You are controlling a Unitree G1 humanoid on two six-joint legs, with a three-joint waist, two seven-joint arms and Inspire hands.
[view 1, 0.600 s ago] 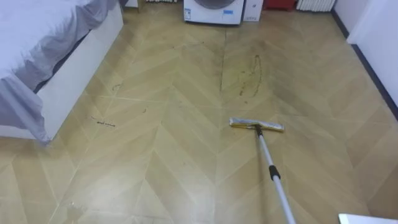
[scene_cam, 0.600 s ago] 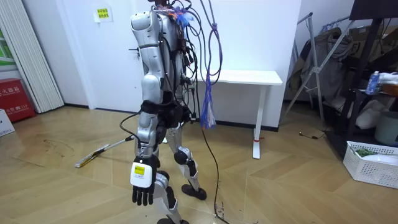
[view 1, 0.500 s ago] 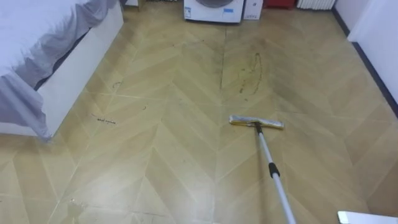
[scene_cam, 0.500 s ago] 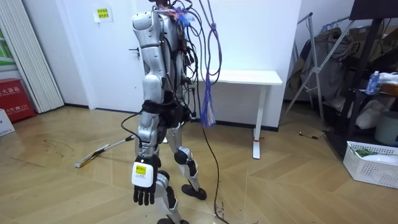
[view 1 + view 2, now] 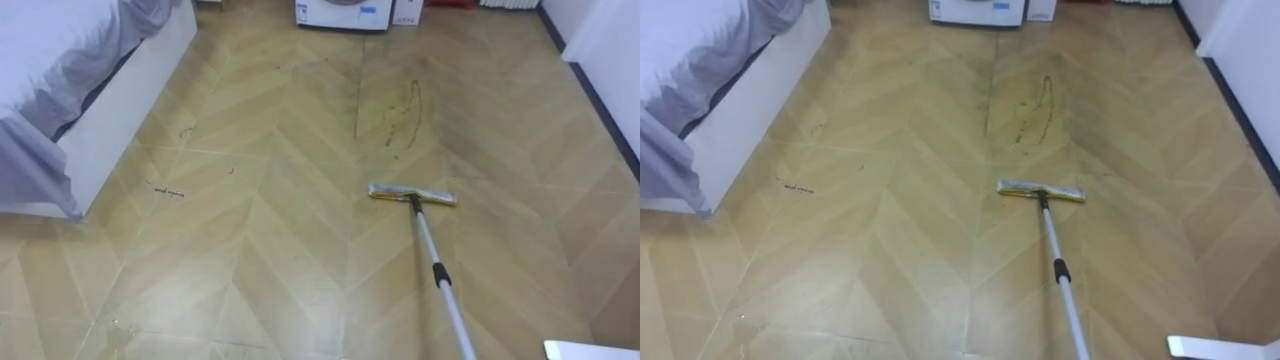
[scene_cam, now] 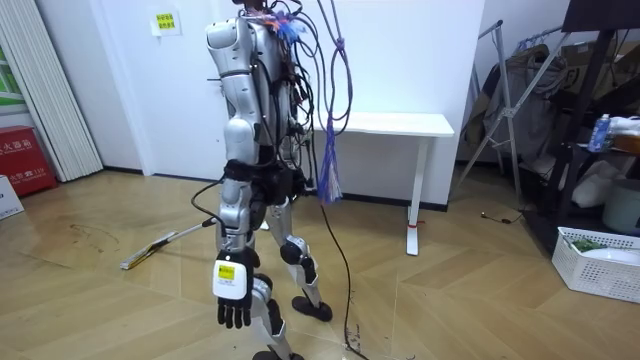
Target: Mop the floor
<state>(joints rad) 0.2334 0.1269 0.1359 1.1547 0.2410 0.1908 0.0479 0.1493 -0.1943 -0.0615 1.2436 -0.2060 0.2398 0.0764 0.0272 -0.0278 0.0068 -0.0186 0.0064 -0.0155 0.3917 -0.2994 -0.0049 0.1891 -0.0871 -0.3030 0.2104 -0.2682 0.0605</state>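
one mop's head rests unmoved on the floor (image 5: 250,250).

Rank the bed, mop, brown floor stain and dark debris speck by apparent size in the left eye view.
Largest to smallest: bed, though cut off at the edge; mop; brown floor stain; dark debris speck.

Tan herringbone floor (image 5: 260,270), yellow-grey mop head (image 5: 412,196) on silver black-banded pole (image 5: 428,245), white bed frame (image 5: 130,110), grey sheet (image 5: 25,165)
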